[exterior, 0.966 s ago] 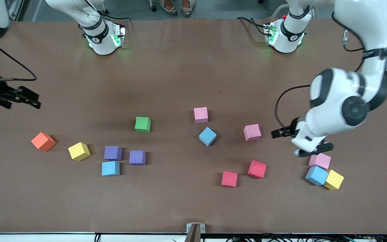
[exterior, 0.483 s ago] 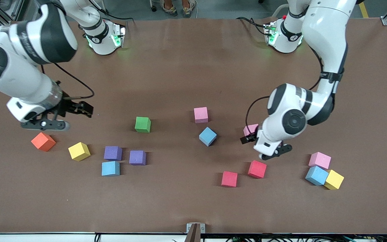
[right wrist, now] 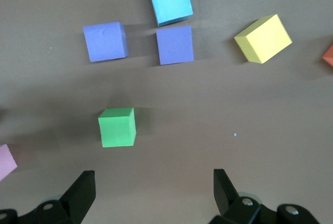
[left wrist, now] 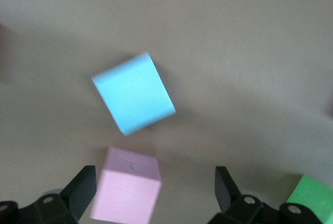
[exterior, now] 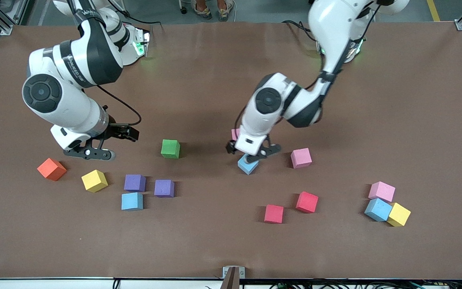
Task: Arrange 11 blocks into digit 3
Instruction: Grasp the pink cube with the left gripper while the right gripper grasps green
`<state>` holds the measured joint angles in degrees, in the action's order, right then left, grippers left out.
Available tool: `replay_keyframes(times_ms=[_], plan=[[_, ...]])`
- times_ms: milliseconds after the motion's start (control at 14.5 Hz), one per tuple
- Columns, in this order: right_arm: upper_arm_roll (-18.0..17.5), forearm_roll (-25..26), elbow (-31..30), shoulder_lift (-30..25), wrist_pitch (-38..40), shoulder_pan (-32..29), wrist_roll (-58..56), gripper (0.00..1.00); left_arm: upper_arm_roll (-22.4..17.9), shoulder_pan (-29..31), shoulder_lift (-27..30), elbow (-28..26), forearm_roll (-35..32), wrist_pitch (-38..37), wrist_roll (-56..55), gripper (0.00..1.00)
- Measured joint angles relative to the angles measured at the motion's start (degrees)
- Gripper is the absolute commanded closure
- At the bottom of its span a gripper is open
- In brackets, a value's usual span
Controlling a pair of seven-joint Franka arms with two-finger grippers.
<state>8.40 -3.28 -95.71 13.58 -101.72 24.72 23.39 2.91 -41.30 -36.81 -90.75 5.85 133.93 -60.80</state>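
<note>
You have the left gripper (exterior: pixel 254 153) spread open, low over a light blue foam cube (exterior: pixel 247 164), a pink foam cube (exterior: pixel 301 157) just beside it. Your right gripper (exterior: pixel 96 147) hangs open above bare brown table (exterior: pixel 215 80), near a yellow foam cube (exterior: pixel 94 180) and an orange foam cube (exterior: pixel 51 169).

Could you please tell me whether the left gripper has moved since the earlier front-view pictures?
Yes. The left gripper has swung from over the pink, blue and yellow cluster toward the table's middle, now over the light blue cube, jaws open.
</note>
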Motion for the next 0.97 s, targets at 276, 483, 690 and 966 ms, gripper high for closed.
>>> replay_keyframes(times_ms=[276, 483, 690, 966], plan=[[0.6, -0.1, 0.0, 2.4, -4.6, -0.1, 3.9, 0.00, -0.2, -1.7, -4.5, 0.0, -6.1, 1.3, 0.3, 0.00], [0.7, -0.1, 0.1, 2.7, -4.8, -0.1, 4.3, 0.00, -0.2, -2.0, -5.2, -0.1, -7.4, 0.7, 1.2, 0.00], [0.7, -0.2, 0.1, 3.0, -5.0, -0.1, 4.3, 0.00, -0.2, -3.3, -5.2, -0.2, -7.7, -1.4, 1.2, 0.00], [0.4, -0.3, 1.1, 6.5, -6.7, 0.1, 4.3, 0.00, -0.2, -5.0, -5.3, -1.3, -7.7, -1.6, 1.2, 0.77]])
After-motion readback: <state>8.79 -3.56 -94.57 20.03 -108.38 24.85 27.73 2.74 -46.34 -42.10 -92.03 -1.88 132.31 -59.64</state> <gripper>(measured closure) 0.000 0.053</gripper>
